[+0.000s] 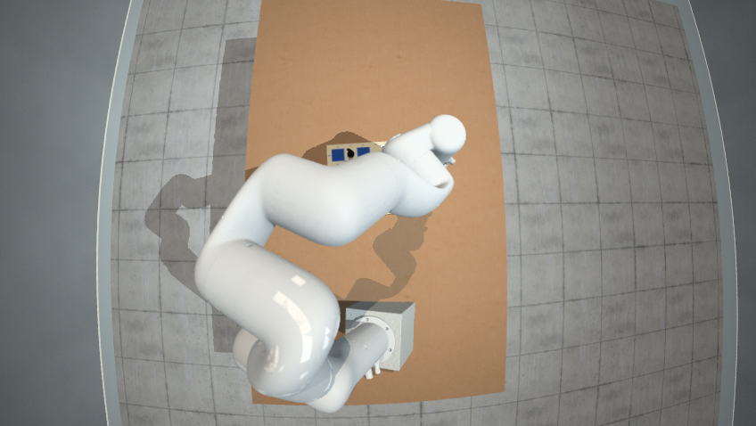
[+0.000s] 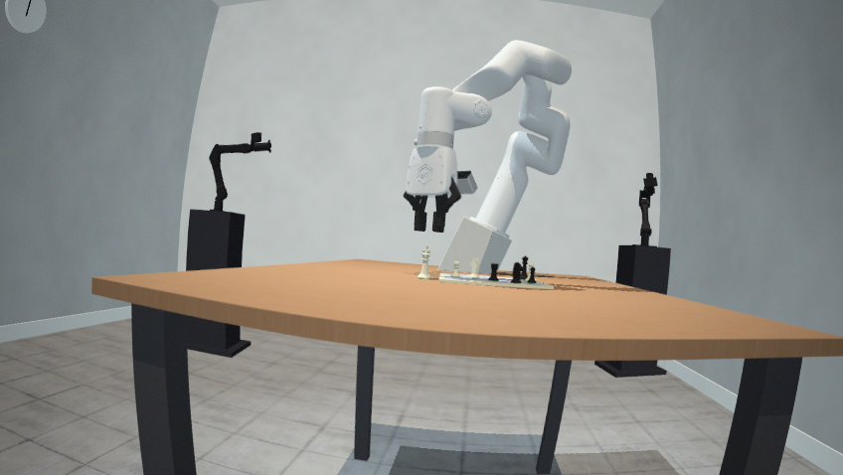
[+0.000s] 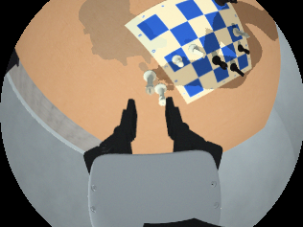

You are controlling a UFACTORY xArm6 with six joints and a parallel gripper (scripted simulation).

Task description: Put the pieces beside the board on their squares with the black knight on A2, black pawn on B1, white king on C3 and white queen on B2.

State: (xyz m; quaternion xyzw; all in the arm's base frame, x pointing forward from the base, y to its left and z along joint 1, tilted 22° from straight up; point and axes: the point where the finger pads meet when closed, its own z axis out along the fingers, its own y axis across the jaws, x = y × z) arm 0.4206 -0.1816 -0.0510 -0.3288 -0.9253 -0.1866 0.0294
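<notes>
The gripper point(image 2: 428, 222) hangs well above the surface point(image 2: 330, 306), its fingers partly spread with nothing between them, so it carries no piece. Below it, in the wrist view, two white pieces stand off the board point(image 3: 152, 28) just beside its near edge: one point(image 3: 162, 94) close to the line of the fingertips and another point(image 3: 150, 80) just beyond it, toward the board's edge. From the side, the tall white piece point(image 2: 423, 262) stands upright just off the board's left end. I judge these to be the white king and white queen, though which is which is too small to tell. Dark pieces point(image 2: 517, 272) stand on the board's far part.

The step in hand looks like a descent onto the nearer white piece. To do it well, centre the gap over that piece's head before dropping, and keep the fingers lined up so that neither one brushes the neighbouring piece, which stands very close. Come straight down, close low on the stem, and lift vertically so the neighbour stays upright. Check the edge letters before choosing the target square.
</notes>
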